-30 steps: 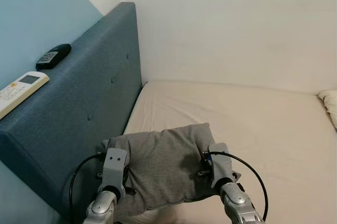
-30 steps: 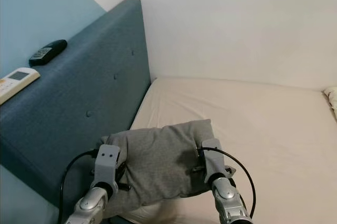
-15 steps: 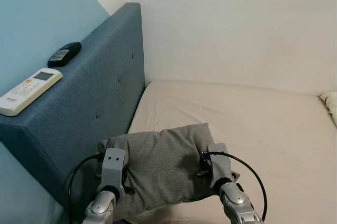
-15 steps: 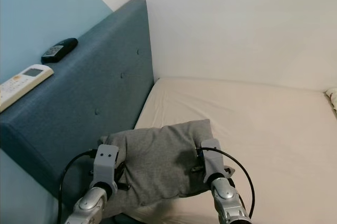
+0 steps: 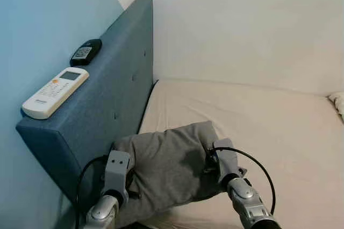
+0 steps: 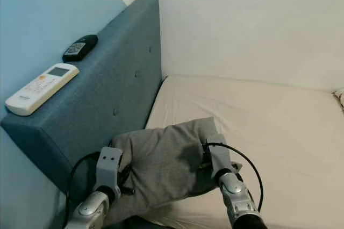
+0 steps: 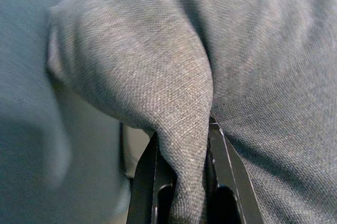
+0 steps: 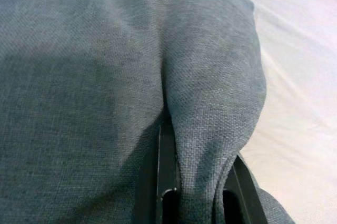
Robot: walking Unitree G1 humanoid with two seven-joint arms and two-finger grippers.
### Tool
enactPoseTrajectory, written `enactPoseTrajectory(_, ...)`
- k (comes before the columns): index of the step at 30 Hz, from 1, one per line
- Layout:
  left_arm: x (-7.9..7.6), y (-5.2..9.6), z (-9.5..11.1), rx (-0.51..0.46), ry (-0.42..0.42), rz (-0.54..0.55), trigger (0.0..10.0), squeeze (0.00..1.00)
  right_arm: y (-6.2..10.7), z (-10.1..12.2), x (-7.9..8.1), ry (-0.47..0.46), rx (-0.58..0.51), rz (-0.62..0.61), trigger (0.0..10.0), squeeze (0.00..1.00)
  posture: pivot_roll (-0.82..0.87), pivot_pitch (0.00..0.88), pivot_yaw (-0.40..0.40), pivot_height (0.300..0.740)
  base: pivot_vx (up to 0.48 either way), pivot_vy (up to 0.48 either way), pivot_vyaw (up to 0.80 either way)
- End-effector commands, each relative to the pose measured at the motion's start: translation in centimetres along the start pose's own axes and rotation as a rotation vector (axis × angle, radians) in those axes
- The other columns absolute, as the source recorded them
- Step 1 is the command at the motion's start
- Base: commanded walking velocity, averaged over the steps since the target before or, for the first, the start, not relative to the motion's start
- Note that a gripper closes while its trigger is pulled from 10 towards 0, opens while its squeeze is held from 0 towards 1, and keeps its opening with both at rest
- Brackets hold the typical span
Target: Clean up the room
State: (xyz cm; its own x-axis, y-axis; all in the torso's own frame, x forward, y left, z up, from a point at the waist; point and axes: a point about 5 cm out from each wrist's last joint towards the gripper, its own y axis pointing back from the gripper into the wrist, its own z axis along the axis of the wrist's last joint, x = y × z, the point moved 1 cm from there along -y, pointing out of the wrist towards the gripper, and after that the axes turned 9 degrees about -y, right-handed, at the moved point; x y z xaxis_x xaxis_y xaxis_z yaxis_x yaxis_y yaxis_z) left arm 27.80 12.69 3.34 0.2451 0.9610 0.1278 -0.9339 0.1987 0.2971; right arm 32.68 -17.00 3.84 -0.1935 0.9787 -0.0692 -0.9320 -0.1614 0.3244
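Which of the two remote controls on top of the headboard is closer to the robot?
The white remote, long, with a small screen. It lies nearer the robot on the blue headboard; the black remote sits farther along, toward the wall.

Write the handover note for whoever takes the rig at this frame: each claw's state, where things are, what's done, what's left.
Left claw: shut on a fold of the grey pillow at its left end.
Right claw: shut on a fold at the pillow's right end.
The pillow is held between both arms over the mattress, next to the blue headboard.
A white remote and a black remote lie on top of the headboard.
Done: pillow gripped by both claws.
Left: probably set it down at the headboard and release.
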Motion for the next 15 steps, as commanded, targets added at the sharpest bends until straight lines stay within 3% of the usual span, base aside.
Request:
enactPoseTrajectory(1,-1.3,0.1,0.4,-0.012,-0.025,-0.078,10.0,0.0,-0.2,0.0,0.8,0.071,0.014,0.049,10.0,0.0,-0.01,0.092,-0.053,0.74,0.0,0.0,0.0)
enactPoseTrajectory(2,-1.3,0.1,0.4,-0.012,-0.025,-0.078,10.0,0.0,-0.2,0.0,0.8,0.071,0.014,0.049,10.0,0.0,-0.01,0.092,-0.053,0.74,0.0,0.0,0.0)
enactPoseTrajectory(3,-2.4,0.2,0.5,-0.032,-0.053,-0.146,10.0,0.0,-0.3,0.1,0.5,0.12,0.012,0.036,10.0,0.0,-0.01,0.087,-0.051,0.74,0.0,0.0,0.0)
enactPoseTrajectory(7,-2.7,0.3,0.5,-0.043,-0.066,-0.158,10.0,0.0,-0.4,0.5,0.4,0.124,-0.004,0.024,10.0,0.0,-0.02,0.084,-0.049,0.74,0.0,0.0,0.0)
enactPoseTrajectory(15,-1.8,0.2,0.3,-0.032,-0.067,-0.09,10.0,0.0,-0.3,0.4,0.9,0.043,-0.016,0.032,10.0,0.0,-0.01,0.088,-0.056,0.74,0.0,0.0,0.0)
